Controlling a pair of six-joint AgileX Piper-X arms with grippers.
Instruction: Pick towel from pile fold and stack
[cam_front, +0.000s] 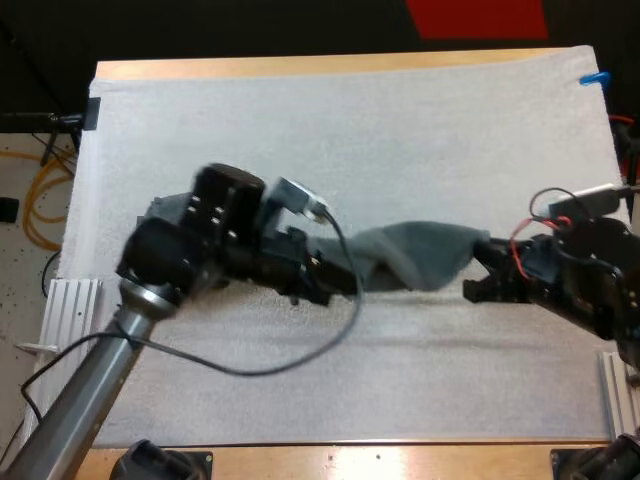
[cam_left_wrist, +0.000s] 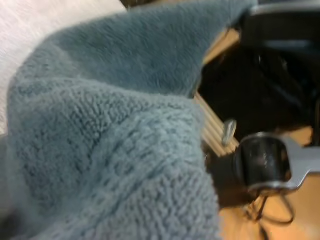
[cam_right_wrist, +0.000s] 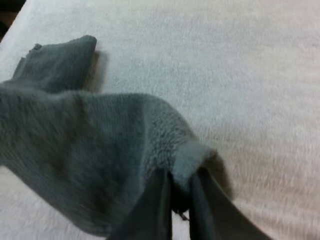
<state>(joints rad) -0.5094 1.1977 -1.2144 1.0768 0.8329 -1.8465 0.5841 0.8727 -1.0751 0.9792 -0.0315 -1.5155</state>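
Observation:
A dark grey-green towel (cam_front: 420, 255) hangs stretched well above the white mat (cam_front: 350, 130), held between my two grippers. My left gripper (cam_front: 345, 272) holds the towel's left end, and in the left wrist view the towel (cam_left_wrist: 110, 130) drapes close over it and hides the fingers. My right gripper (cam_front: 478, 268) grips the towel's right end. In the right wrist view its two black fingers (cam_right_wrist: 152, 210) pinch a bunched corner of the towel (cam_right_wrist: 187, 160), while the rest of the towel (cam_right_wrist: 75, 135) sags toward the mat.
The mat covers most of the wooden table (cam_front: 300, 66), with open mat behind and in front of the towel. Metal rails stand at the table's left edge (cam_front: 72, 300) and right edge (cam_front: 620, 400). Beyond the towel in the left wrist view is my right arm (cam_left_wrist: 265, 85).

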